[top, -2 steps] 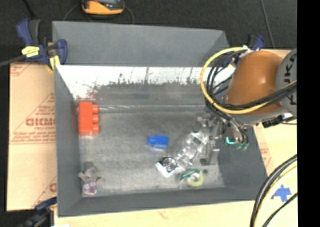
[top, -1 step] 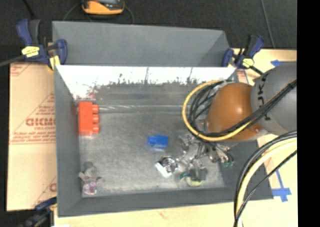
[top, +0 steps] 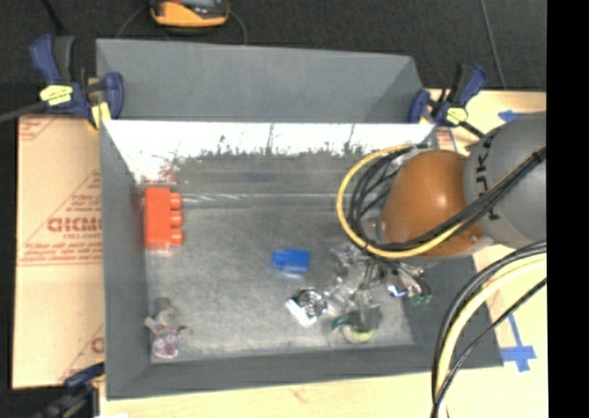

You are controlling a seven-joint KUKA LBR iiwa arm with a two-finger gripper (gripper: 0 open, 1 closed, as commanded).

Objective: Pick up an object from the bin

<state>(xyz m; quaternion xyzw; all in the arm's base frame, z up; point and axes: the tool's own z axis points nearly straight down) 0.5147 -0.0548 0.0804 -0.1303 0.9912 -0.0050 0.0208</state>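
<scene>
Gripper (top: 361, 301) low near front right corner of bin (top: 124, 315). Hovers with small silver-white object (top: 306, 306) just beside, towards the left wall, and green-white piece (top: 357, 330) towards the front wall. Spread or pinching: cannot tell.

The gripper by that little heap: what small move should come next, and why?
Probably a short drop straight down: the gripper hangs over a small heap, nearest a white-silver piece and a greenish piece; the blue block lies apart.
</scene>
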